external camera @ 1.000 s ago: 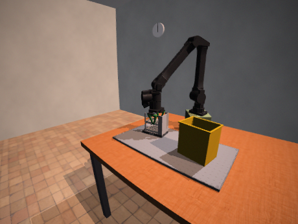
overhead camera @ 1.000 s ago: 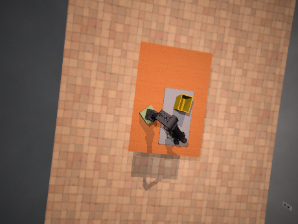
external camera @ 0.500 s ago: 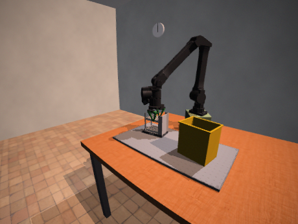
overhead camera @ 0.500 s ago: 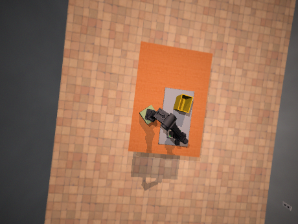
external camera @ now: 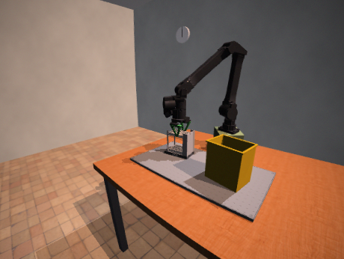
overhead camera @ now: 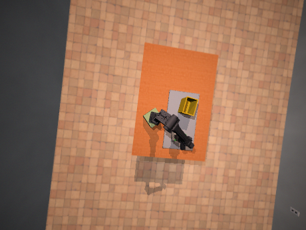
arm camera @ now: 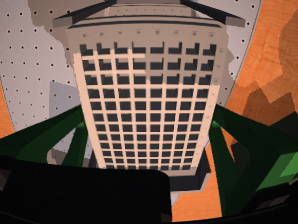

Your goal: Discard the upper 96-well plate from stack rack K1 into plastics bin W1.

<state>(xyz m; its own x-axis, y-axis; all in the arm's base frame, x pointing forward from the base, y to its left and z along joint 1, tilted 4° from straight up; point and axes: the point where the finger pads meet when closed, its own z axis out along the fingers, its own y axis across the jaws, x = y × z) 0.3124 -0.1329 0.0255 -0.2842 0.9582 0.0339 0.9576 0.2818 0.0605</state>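
My gripper (arm camera: 148,110) is shut on the upper 96-well plate (arm camera: 145,104), with a green finger on each long side. In the side view the gripper (external camera: 179,127) holds the plate (external camera: 179,132) at the top of rack K1 (external camera: 180,144); I cannot tell whether it still touches the posts. The lower plate (external camera: 175,150) sits at the rack's bottom. The yellow bin W1 (external camera: 229,162) stands upright and open to the right of the rack, and it also shows in the overhead view (overhead camera: 188,106).
Rack and bin stand on a grey perforated mat (external camera: 202,177) on the orange table (external camera: 299,209). The arm's base (external camera: 228,131) sits on a green block behind the bin. The arm arches high over the mat. The table's front edge is close to the mat.
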